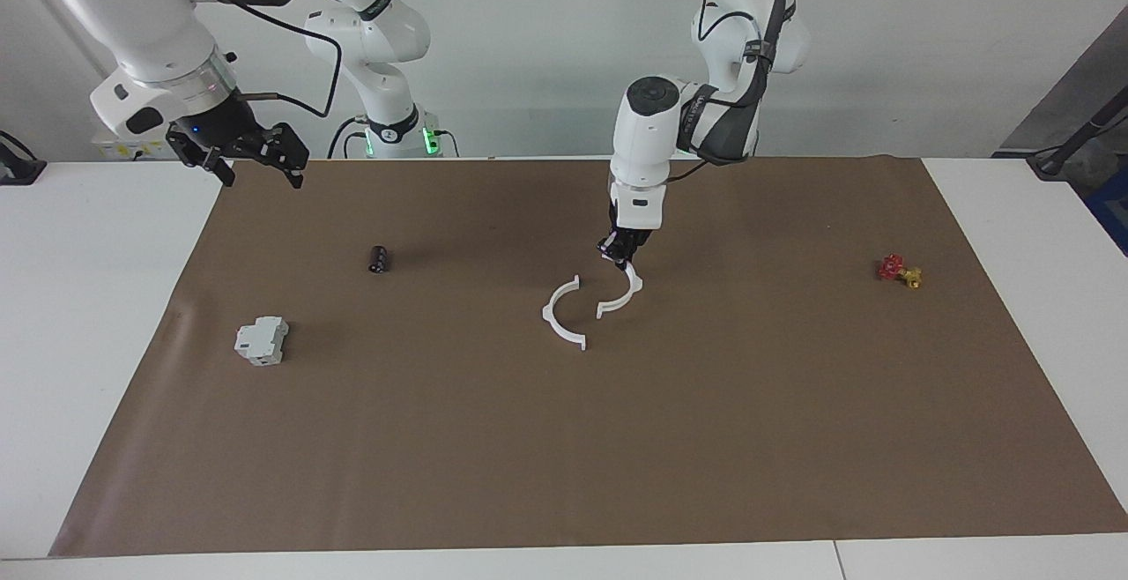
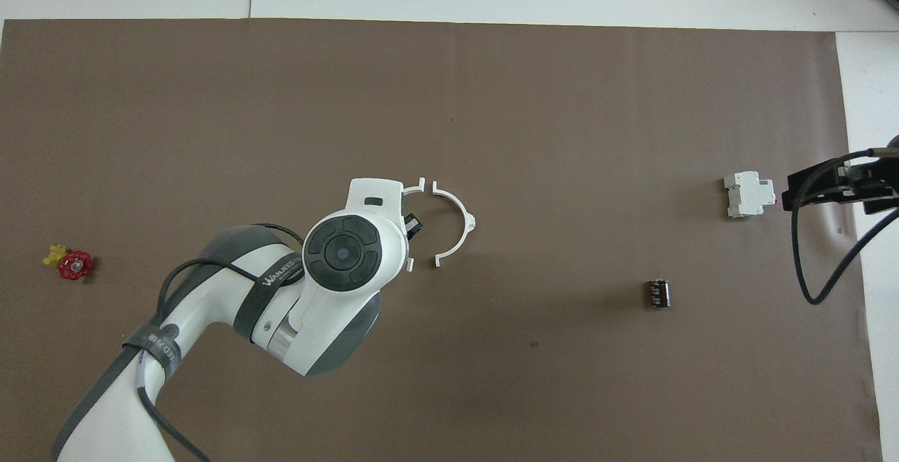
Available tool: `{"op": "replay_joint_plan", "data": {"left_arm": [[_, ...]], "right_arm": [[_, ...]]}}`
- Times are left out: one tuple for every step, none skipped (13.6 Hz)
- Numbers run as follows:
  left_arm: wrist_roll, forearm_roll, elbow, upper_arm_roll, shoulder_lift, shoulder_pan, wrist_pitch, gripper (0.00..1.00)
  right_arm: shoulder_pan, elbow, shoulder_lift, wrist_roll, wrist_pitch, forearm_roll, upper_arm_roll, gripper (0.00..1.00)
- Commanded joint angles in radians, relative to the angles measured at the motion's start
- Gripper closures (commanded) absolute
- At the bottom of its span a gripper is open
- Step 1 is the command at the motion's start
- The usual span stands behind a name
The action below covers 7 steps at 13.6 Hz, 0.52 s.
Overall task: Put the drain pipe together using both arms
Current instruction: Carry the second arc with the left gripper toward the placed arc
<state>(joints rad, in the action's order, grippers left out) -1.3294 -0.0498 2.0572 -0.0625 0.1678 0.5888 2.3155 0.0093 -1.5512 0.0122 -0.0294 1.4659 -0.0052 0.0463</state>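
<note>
The drain pipe is two white half-ring arcs at the middle of the brown mat. One arc [image 1: 561, 316] [image 2: 455, 222] lies free on the mat. The other arc [image 1: 622, 293] sits beside it toward the left arm's end, with a small gap between their ends. In the overhead view only this arc's tips [image 2: 416, 186] show past the left hand. My left gripper [image 1: 619, 256] [image 2: 413, 225] points straight down and is shut on that arc's rim, low at the mat. My right gripper [image 1: 262, 176] [image 2: 836, 189] is open, empty and raised over the mat's edge at the right arm's end.
A white blocky device [image 1: 262, 339] [image 2: 749, 194] and a small black cylinder [image 1: 378, 259] [image 2: 658, 293] lie toward the right arm's end. A red-and-yellow valve [image 1: 899, 271] [image 2: 70, 263] lies toward the left arm's end. The brown mat [image 1: 564, 457] covers most of the white table.
</note>
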Motion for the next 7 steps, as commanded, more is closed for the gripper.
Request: {"op": "replay_joint_plan", "data": {"left_arm": [[-0.057,-0.021,-0.1,0.02,0.131,0.026,0.012,1.0],[-0.059,-0.021,-0.098,0.021,0.133,0.02,0.012,1.0],[-0.076,-0.021,-0.095,0.02,0.133,0.016,0.009,1.0],[-0.089,-0.022,-0.083,0.02,0.13,0.016,0.008,1.0],[-0.091,-0.024,-0.072,0.02,0.127,0.017,0.008,1.0],[-0.091,-0.024,-0.068,0.02,0.127,0.019,0.007,1.0],[-0.094,-0.024,-0.068,0.02,0.125,0.019,0.01,1.0]], "right_arm": [[-0.003,-0.024,-0.02,0.052,0.014,-0.004,0.003,0.0],[-0.003,-0.027,-0.02,0.051,0.019,-0.002,0.003,0.0],[-0.006,-0.029,-0.021,0.046,0.017,-0.001,0.003,0.0],[-0.011,-0.029,-0.021,0.043,0.019,0.002,0.006,0.0],[-0.02,-0.027,-0.021,0.048,0.019,0.007,0.006,0.0],[-0.02,-0.027,-0.021,0.045,0.019,0.007,0.006,0.0],[-0.025,-0.027,-0.021,0.054,0.022,0.007,0.006,0.0]]}}
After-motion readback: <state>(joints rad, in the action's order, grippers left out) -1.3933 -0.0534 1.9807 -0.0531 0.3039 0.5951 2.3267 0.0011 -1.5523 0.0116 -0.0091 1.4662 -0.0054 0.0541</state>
